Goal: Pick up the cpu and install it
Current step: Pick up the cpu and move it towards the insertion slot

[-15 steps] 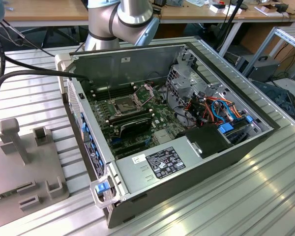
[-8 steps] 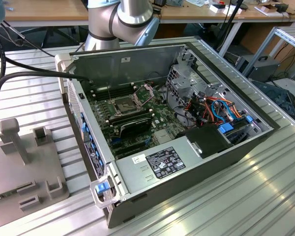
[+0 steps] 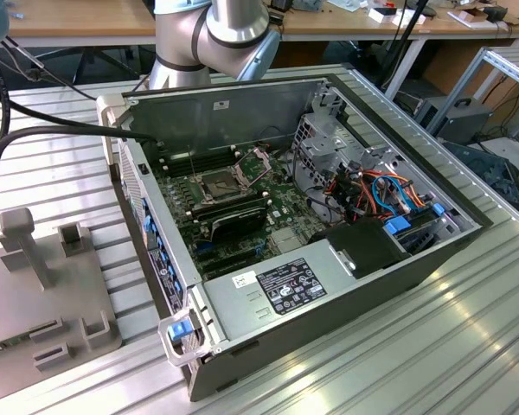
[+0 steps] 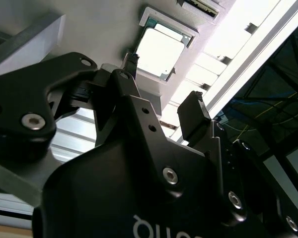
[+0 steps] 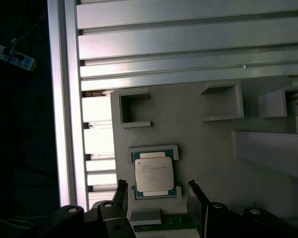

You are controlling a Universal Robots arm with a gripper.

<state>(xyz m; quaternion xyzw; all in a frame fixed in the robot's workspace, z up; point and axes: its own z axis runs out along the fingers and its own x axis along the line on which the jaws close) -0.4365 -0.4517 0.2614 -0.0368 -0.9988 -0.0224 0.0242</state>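
Observation:
The cpu point(image 5: 154, 176) point(image 4: 159, 52) is a small pale metallic square chip lying flat in a shallow grey nest on the grey fixture plate point(image 5: 188, 134) point(image 3: 43, 294). In both wrist views my gripper point(image 5: 158, 194) point(image 4: 164, 87) hangs over it, open. One black fingertip point(image 5: 120, 191) stands on each side of the chip, apart from it and holding nothing. In the exterior view the open computer case point(image 3: 294, 285) lies on the table, and the dark square socket point(image 3: 219, 183) on its motherboard has its metal frame point(image 3: 258, 161) hinged up.
The fixture plate carries raised grey brackets point(image 5: 134, 109) and posts point(image 3: 30, 242). A slatted aluminium table point(image 3: 432, 346) lies under everything, and its edge rail point(image 5: 64, 99) runs close beside the chip's nest. Thick black cables point(image 3: 35, 130) cross the exterior view's left. The arm's base point(image 3: 208, 39) stands behind the case.

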